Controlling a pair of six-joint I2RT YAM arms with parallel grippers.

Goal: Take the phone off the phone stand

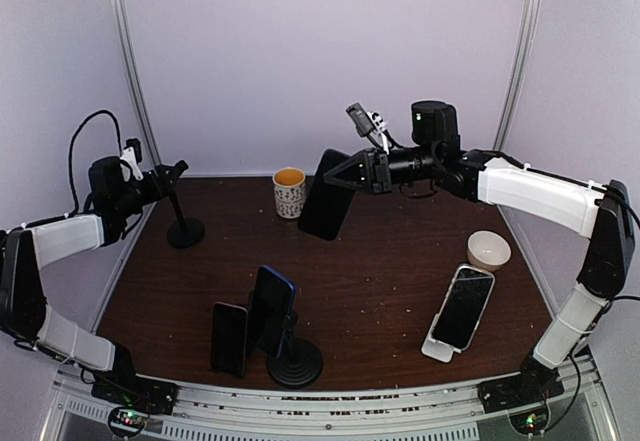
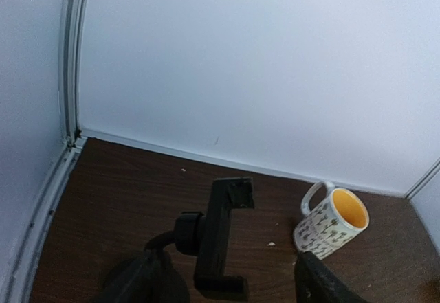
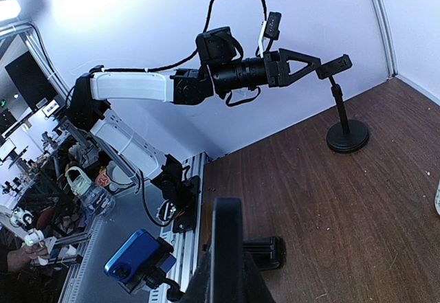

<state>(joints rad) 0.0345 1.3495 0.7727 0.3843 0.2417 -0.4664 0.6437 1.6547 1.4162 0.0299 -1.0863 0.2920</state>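
The right gripper pinches the dark phone by its upper edge, so it hangs below the jaws, well apart from the emptied phone stand. The left gripper meets the stand's holder, probably to steady it; whether its jaws are clamped I cannot tell

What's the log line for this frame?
phase: phone off stand | right gripper: shut on black slab phone, aloft | left gripper: at empty black pole stand, grip unclear

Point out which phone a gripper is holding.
The black phone beside the mug, clamped in the right gripper; it alone is gripped.
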